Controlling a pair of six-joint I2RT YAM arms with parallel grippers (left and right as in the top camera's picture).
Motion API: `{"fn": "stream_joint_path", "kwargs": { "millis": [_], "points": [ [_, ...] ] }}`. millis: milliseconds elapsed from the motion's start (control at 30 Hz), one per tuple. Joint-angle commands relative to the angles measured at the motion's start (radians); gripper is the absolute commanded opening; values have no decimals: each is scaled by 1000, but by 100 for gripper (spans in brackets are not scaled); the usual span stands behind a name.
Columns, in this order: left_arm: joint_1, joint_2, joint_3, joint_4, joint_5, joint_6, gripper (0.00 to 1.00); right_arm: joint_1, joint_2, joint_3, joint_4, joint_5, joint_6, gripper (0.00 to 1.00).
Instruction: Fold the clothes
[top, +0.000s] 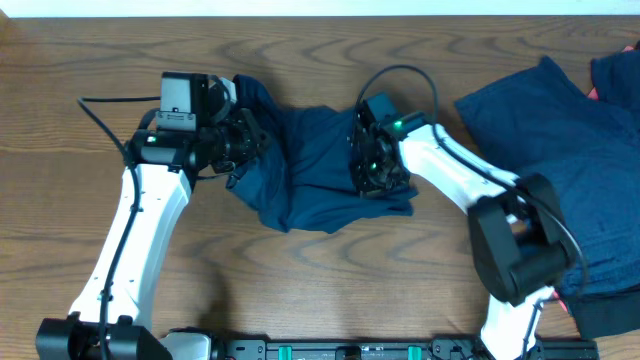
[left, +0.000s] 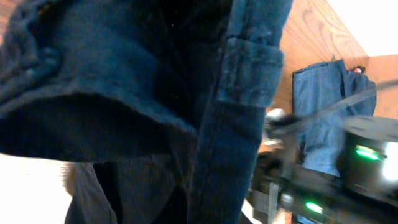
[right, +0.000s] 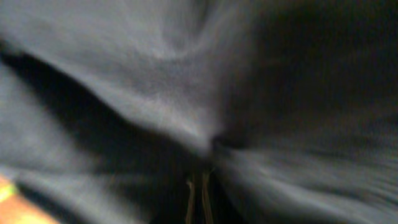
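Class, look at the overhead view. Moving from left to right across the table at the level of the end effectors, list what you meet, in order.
In order: left end effector → crumpled navy garment → right end effector → pile of navy clothes at the right edge.

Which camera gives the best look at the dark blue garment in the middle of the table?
Overhead: nearly the whole middle garment shows, its left end held up off the table by the left gripper. Left wrist shows only a close-up seam; right wrist only blurred, bunched cloth.
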Motion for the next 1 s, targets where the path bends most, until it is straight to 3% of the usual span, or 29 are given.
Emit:
{"fn": "stream_joint_path", "kwargs": {
  "millis": [0,400,867,967],
  "points": [
    [-20,27,24,27,-6,-43,6,3,68,-10,-4,-40,-10,5],
    [-145,57,24,301,-11,-220,6,-5,108,-10,-15,-164,2,6],
    [-312,156,24,319,-54,-219,6,3,108,-9,-12,-166,2,6],
    [-338,156,24,327,-59,-219,6,1,107,-2,-36,-167,3,1]
  ]
}}
